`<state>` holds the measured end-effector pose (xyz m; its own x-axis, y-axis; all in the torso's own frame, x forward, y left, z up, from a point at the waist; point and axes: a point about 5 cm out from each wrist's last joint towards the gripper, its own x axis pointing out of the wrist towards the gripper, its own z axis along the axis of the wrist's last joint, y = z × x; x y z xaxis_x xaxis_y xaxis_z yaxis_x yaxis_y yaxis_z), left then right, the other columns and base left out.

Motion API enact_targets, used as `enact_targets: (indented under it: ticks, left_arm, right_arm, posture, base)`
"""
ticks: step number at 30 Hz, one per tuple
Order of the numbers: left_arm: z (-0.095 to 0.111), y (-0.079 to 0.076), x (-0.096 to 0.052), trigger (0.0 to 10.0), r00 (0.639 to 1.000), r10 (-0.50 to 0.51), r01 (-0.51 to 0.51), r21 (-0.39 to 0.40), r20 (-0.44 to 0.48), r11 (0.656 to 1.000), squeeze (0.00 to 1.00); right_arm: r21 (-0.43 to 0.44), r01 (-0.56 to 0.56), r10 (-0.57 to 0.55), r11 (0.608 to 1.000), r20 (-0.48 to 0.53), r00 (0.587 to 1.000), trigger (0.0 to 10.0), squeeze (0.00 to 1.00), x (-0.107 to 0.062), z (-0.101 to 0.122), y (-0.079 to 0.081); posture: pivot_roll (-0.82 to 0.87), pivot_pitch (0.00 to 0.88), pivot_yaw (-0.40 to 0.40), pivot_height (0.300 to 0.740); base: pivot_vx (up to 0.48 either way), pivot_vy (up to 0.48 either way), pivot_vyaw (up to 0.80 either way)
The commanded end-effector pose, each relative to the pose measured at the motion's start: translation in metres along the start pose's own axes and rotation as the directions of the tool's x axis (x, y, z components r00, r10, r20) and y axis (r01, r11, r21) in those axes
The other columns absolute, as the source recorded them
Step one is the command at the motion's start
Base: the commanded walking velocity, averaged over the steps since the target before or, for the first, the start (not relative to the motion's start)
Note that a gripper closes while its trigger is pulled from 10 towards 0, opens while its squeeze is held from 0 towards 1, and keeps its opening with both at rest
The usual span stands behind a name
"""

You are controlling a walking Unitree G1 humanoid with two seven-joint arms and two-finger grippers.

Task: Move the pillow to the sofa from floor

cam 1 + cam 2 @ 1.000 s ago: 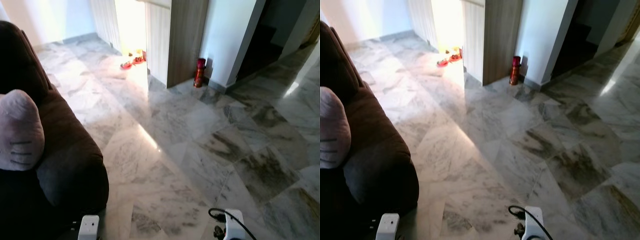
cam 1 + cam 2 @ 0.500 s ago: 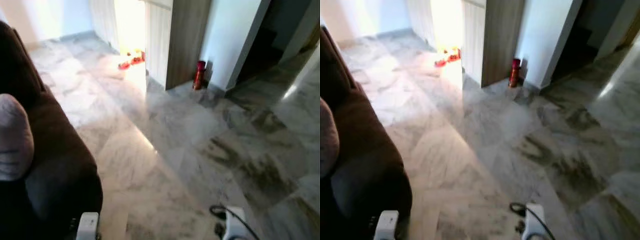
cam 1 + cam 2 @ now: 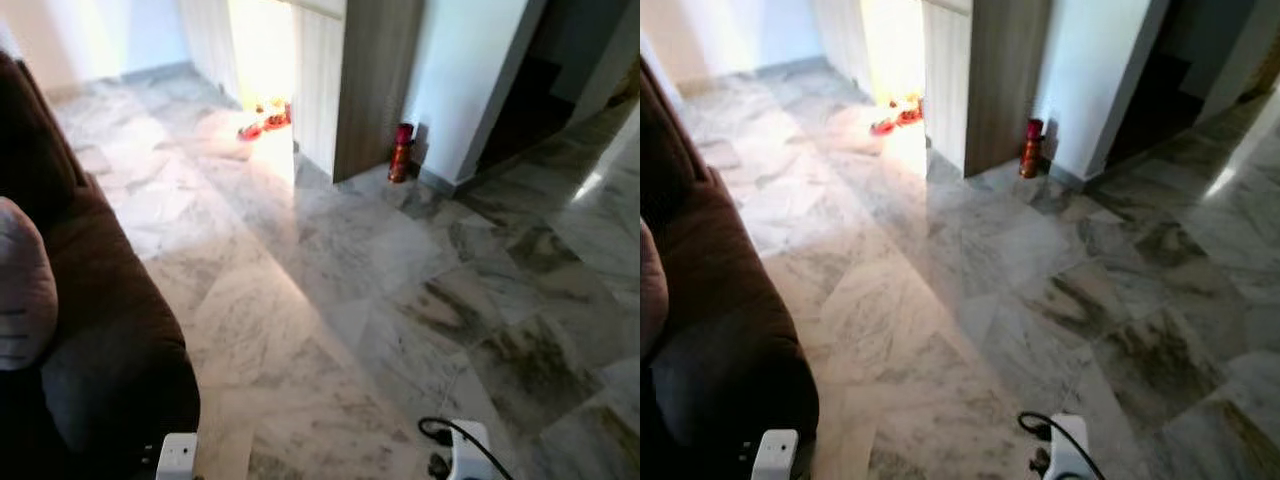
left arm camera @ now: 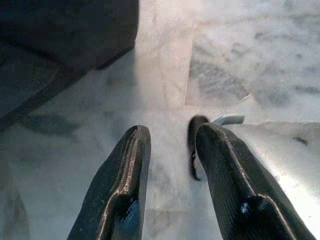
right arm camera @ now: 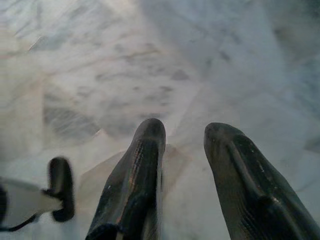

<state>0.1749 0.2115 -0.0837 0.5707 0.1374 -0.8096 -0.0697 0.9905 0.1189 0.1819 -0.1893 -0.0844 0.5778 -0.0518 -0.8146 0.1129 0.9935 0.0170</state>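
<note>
2 grippers hang low over the marble floor (image 3: 330, 330), each with nothing between its fingers: the left gripper (image 4: 170, 145) and the right gripper (image 5: 182, 135) both have their black fingers spread apart. At the left edge of the frame the grey pillow (image 3: 22, 285) lies on the dark brown sofa (image 3: 100, 330). Farther off, top centre, a red bottle (image 3: 402, 150) stands beside a wooden partition (image 3: 375, 80)

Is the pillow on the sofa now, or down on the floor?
On the sofa. The grey pillow rests against the dark brown sofa, above the marble floor. Both tools hang open over the floor, holding nothing.
</note>
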Motion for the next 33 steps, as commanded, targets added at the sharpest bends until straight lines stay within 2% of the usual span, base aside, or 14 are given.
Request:
enact_targets:
  ticks: [1, 5, 33]
  left_arm:
    - [0.0009, 0.0006, 0.0002, 10.0, 1.0, 0.0, 0.0, 0.002, 0.001, 1.0, 0.0]
    - [0.0013, 0.0008, 0.0002, 10.0, 1.0, 0.0, 0.0, 0.003, 0.003, 1.0, 0.0]
    - [0.0007, 0.0002, 0.0002, 10.0, 1.0, 0.001, -0.001, -0.003, 0.0, 1.0, 0.0]
  right_arm:
    - [-0.001, 0.009, -0.009, 1.0, -0.004, 1.0, 10.0, 0.0, -0.0004, -0.0006, -0.0039]
    - [0.0, 0.007, -0.007, 1.0, -0.003, 1.0, 10.0, 0.0, -0.0004, -0.0004, -0.0035]
    - [-0.01, -0.003, 0.003, 1.0, 0.008, 1.0, 10.0, 0.0, 0.0, 0.0017, -0.0013]
  posture:
    - [0.09, 0.084, -0.016, 0.703]
    - [0.09, 0.081, -0.015, 0.703]
    - [0.09, 0.093, -0.021, 0.703]
  base:
    - [0.244, 0.0, -0.54]
    - [0.244, 0.0, -0.71]
    - [0.245, 0.0, 0.0]
